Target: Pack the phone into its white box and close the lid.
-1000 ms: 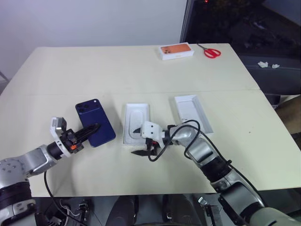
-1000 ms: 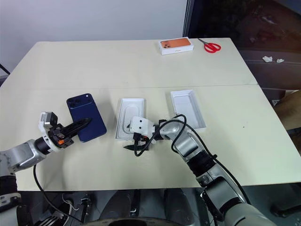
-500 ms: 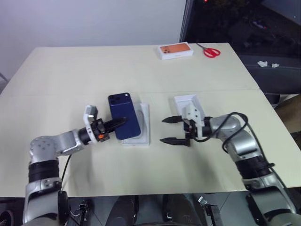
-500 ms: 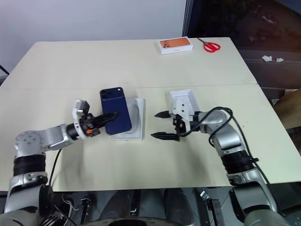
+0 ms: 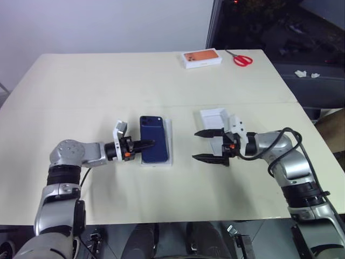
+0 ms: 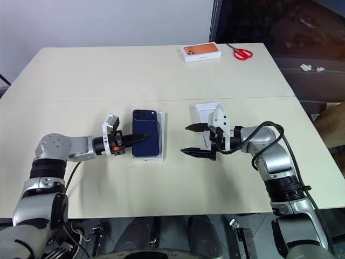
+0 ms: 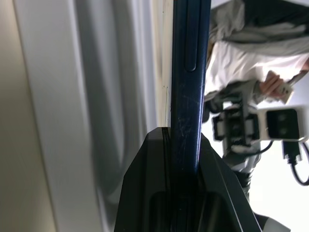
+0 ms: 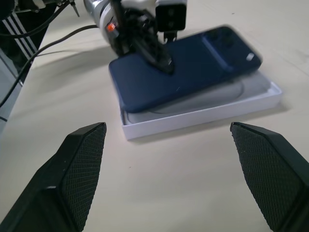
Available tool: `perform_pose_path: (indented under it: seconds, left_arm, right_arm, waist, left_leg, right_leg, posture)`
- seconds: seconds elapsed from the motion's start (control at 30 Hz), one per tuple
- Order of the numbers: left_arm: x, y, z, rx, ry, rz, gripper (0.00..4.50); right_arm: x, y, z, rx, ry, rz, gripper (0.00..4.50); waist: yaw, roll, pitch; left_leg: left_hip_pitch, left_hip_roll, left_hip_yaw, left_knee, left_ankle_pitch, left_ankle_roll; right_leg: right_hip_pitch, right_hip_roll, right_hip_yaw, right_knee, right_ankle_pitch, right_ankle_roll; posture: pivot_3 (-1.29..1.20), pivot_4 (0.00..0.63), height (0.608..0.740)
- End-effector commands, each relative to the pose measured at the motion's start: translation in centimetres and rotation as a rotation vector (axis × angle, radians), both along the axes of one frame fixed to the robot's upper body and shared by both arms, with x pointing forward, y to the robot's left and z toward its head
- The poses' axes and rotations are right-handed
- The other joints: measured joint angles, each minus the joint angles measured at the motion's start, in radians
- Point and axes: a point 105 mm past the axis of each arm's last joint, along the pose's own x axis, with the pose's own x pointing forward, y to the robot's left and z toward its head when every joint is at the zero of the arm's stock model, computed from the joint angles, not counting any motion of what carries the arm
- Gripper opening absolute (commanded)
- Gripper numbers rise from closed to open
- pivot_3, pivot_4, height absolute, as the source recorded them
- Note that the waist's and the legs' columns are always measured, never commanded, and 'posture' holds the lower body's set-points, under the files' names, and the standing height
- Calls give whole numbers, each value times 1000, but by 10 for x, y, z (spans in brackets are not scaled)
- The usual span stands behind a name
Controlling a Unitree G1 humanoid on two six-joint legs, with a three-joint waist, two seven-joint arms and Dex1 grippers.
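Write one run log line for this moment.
left gripper: shut on phone | phone: above white box | right gripper: open, empty | lid: off

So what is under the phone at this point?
The phone, pinched in the left pincer, hangs just above the white box. Part of a white insert with a rounded recess shows inside; the rest of the box interior is covered by the phone.

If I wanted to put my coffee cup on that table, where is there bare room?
The widest bare stretch is the table left of the orange-topped box and scissors, behind the phone. The front right corner is bare too. It is crowded mid-table, where the left end effector holds the phone over the white box, facing the open right end effector by the lid.
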Motion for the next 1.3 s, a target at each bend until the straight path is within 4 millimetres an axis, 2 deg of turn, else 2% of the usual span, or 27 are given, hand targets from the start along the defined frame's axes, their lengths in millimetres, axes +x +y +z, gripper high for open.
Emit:
perform_pose_path:
  seconds: [0.03,0.13,0.2,0.27,0.43,0.6,0.77,1.1,1.3]
  left_arm:
    - [6,0,12,-7,-51,-13,0]
    - [9,1,9,22,-66,-7,0]
    - [11,0,9,19,-74,-3,986]
    - [15,2,7,53,-90,15,1790]
    - [13,2,13,52,-114,-18,4192]
    - [16,8,21,80,-169,-6,4192]
    - [6,12,23,96,-177,-33,4192]
    - [-6,16,26,107,-203,-31,4192]
    - [0,24,32,108,-236,31,4192]
  right_arm:
    - [1,5,12,19,-60,12,4301]
    - [3,5,10,8,-68,4,4301]
    - [4,5,8,-1,-77,3,4366]
    - [5,6,7,-1,-79,0,4366]
    - [7,8,7,-1,-84,2,4366]
    - [9,12,9,6,-97,3,4366]
    - [14,15,19,53,-96,-6,4366]
    - [14,19,14,44,-89,7,4366]
    - [14,22,13,44,-88,14,4366]
  waist:
    - [0,0,0]
    - [0,0,0]
    - [0,0,0]
    - [0,0,0]
    - [-2,0,0]
    - [-5,0,0]
    - [-7,0,0]
    - [-2,1,0]
    - [-2,1,0]
  left_leg:
    - [0,0,0,0,0,0]
    - [0,0,0,0,-1,1]
    - [0,0,0,0,-1,1]
    - [-1,0,0,0,-1,1]
    - [1,0,-1,1,-1,2]
    - [5,0,-1,1,-1,2]
    - [5,1,-1,0,-1,2]
    - [3,1,-1,0,-1,2]
    - [3,1,-1,0,-1,2]
  right_leg:
    - [0,0,0,0,0,0]
    - [0,0,0,1,0,0]
    - [0,0,0,1,0,0]
    - [-1,0,0,1,0,0]
    - [1,0,0,2,0,0]
    - [3,0,0,3,1,1]
    - [3,1,0,3,1,1]
    - [2,1,0,2,1,1]
    - [2,1,0,2,1,1]
  posture:
    - [0,150,740]
    - [0,150,740]
    - [0,150,740]
    - [0,150,740]
    - [0,150,740]
    - [0,150,740]
    - [0,150,740]
    - [0,150,740]
    - [0,150,740]
